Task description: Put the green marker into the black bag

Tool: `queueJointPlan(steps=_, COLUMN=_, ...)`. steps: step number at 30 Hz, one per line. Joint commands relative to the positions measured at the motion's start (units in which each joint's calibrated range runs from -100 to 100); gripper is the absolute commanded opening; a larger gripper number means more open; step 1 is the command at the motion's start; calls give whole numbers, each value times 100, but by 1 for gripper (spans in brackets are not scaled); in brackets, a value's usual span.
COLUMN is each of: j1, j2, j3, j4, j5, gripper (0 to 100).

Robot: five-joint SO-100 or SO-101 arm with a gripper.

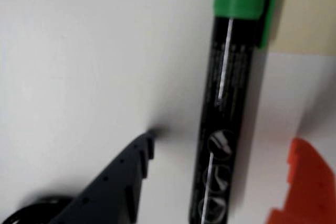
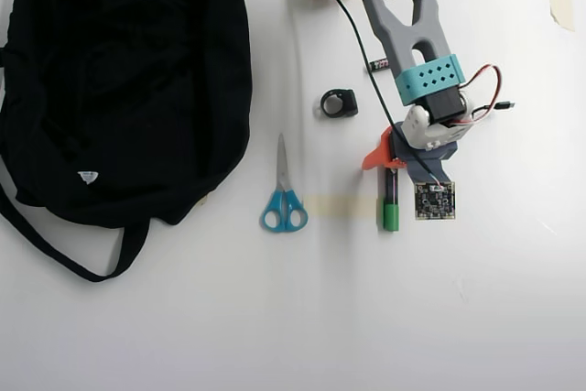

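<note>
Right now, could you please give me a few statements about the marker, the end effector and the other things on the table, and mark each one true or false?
1. The green marker lies between the two fingers of the end effector. True.
2. The marker is already inside the black bag. False: it lies on the white table, well to the right of the bag in the overhead view.
3. The end effector is open. True: in the wrist view there is a gap on both sides of the marker.
4. The scissors have red handles. False: the handles are blue.
5. In the overhead view the scissors lie between the bag and the marker. True.
</note>
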Motion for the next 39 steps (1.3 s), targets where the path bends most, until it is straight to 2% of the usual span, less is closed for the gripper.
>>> queueJointPlan(steps=1, j1=43, j2=-64, j3=-108, j4=17, j5=-16, gripper=30)
queueJointPlan(steps=10, j1=43, j2=-139, j3=-135, j4=-8, j5=-16, gripper=16)
queueJointPlan(steps=23, j1=50, j2=-130, j3=-135, j4=9, j5=-16, gripper=7)
queueJointPlan(steps=39, j1=50, j2=-147, j3=-135, j4=17, j5=-16, gripper=2)
